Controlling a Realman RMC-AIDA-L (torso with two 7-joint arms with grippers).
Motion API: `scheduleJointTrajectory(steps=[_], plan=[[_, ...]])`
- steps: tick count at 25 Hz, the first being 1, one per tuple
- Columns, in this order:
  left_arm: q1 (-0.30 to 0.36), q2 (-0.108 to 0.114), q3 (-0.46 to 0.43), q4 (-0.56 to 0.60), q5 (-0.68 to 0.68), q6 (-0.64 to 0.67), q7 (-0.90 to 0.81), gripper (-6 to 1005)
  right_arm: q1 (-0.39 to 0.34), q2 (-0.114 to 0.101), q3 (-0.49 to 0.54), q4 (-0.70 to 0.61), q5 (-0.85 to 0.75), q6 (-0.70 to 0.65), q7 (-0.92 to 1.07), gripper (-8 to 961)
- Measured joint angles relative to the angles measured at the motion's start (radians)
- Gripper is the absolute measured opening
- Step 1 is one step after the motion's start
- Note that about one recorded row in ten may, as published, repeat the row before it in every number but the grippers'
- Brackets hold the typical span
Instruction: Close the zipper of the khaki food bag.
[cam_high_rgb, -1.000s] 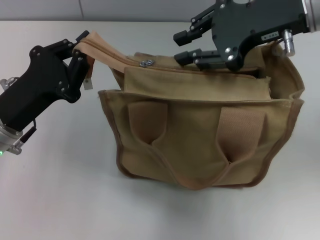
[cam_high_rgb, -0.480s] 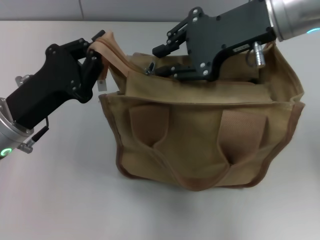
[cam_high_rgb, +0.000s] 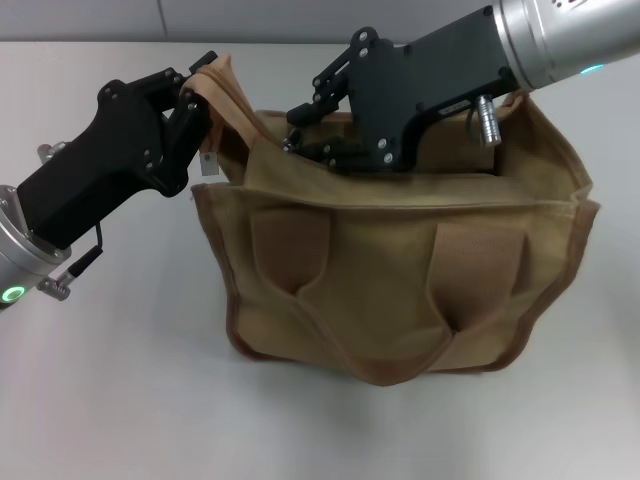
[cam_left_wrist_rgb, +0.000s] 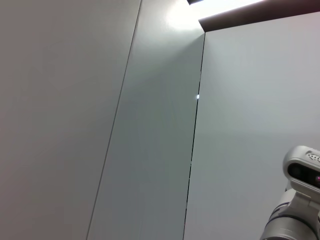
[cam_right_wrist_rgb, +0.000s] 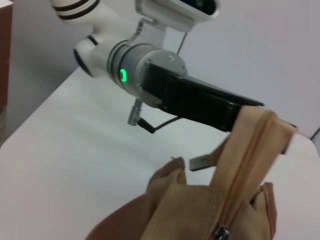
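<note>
The zipper (cam_high_rgb: 262, 128) along the top of the khaki food bag (cam_high_rgb: 400, 260) now looks open for most of its length, and the short shut stretch sits at the bag's left end, where the tape rises off the bag. A second ago the right claw (cam_high_rgb: 296, 128) was over the middle of the bag's top; since then it has slid leftward along the seam and now sits right at that left end, fingers part open, apparently nipping the pull tab, though the tab itself is hidden from the head camera. From the right wrist camera a small metal slider (cam_right_wrist_rgb: 220, 231) shows at the foot of the raised tape, with closed teeth running up it. The left claw (cam_high_rgb: 192, 92) has shifted a little inward and upward with the cloth, and is clamped on the end tab of the tape, holding it taut. The bag stands upright in the middle of the white counter (cam_high_rgb: 110, 400), handles hanging down its front. To my eye the job is far from done: most of the zipper is still to be closed.
</note>
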Motion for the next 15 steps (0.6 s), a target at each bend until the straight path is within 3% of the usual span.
scheduleJointTrajectory(steps=[15], plan=[[0.008,0.001,-0.002,0.000,-0.003,0.003,-0.002,140,-0.010,0.006,-0.072,-0.061,0.019,0.022,-0.001,274]])
